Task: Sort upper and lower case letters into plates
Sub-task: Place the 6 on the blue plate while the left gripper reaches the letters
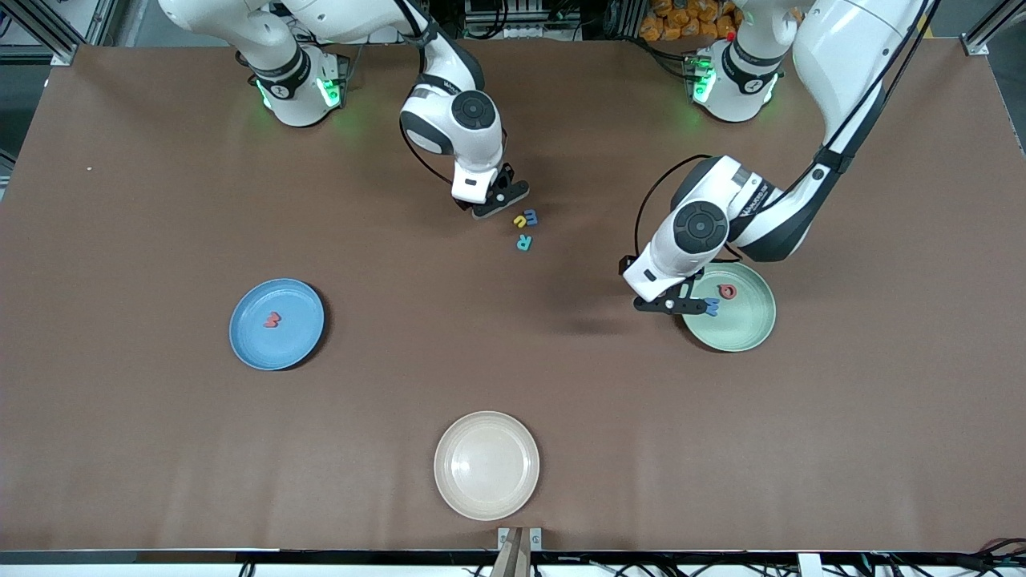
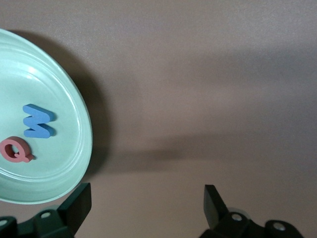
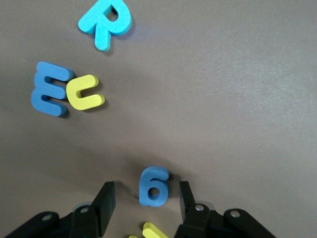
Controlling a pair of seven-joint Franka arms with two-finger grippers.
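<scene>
Front view shows the right gripper (image 1: 498, 200) down at the brown table (image 1: 120, 240) beside a small cluster of letters, while the left gripper (image 1: 681, 304) hangs at the rim of the mint green plate (image 1: 745, 332). In the right wrist view the right gripper's fingers (image 3: 104, 203) stand on either side of a blue letter shaped like a 6 (image 3: 154, 186), with gaps showing, so it is not yet clamped. A yellow letter (image 3: 151, 231) peeks out just beside it. Near them lie a blue E (image 3: 49, 89) touching a yellow c (image 3: 84, 92), and a teal R (image 3: 106, 20) a little apart.

The left gripper is spread wide and holds nothing. The green plate holds a blue M (image 2: 38, 120) and a red-pink Q (image 2: 16, 150), just beside each other. The blue plate (image 1: 256, 349), toward the right arm's end, carries one red-pink letter (image 1: 272, 320). A cream plate (image 1: 486, 497) sits nearest the front camera.
</scene>
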